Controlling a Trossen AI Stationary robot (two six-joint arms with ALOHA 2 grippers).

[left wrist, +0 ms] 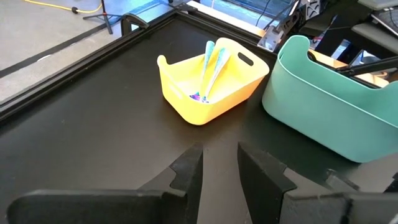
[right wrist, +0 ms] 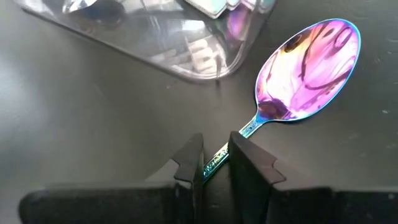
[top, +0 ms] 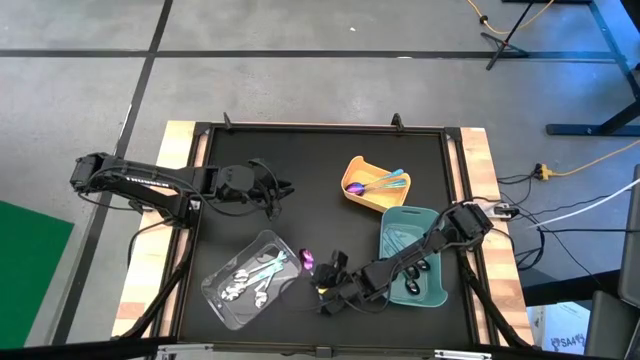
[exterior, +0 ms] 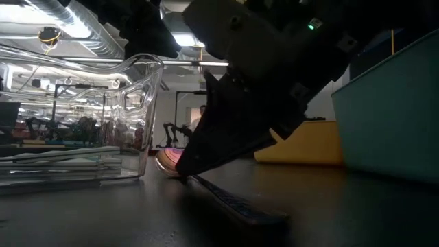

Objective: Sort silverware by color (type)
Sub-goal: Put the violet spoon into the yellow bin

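An iridescent purple-blue spoon (right wrist: 311,65) lies on the dark table just beside the clear tray (top: 250,285), which holds several silver spoons (top: 255,275). My right gripper (right wrist: 216,158) reaches in from the table's right side and is open over this spoon's handle. In the high view its bowl (top: 307,260) shows just ahead of the right gripper (top: 322,280). The yellow tray (left wrist: 208,84) holds teal-handled utensils (left wrist: 214,65). My left gripper (left wrist: 219,165) hovers open and empty over the table's left half. My right gripper has its two fingers parted over the spoon's thin handle (right wrist: 229,144), a short way behind the bowl's neck. The fingers slant down from the table's right and run along the handle. The handle's free end (exterior: 264,218) lies on the table, the bowl (exterior: 168,159) low beside the clear tray.
The teal tray (top: 412,255) stands at the right, under the right arm, with dark utensils inside. The yellow tray (top: 375,185) is behind it toward the far edge. A raised black rim (top: 320,127) borders the table. Bare table surface lies between the trays and the left gripper.
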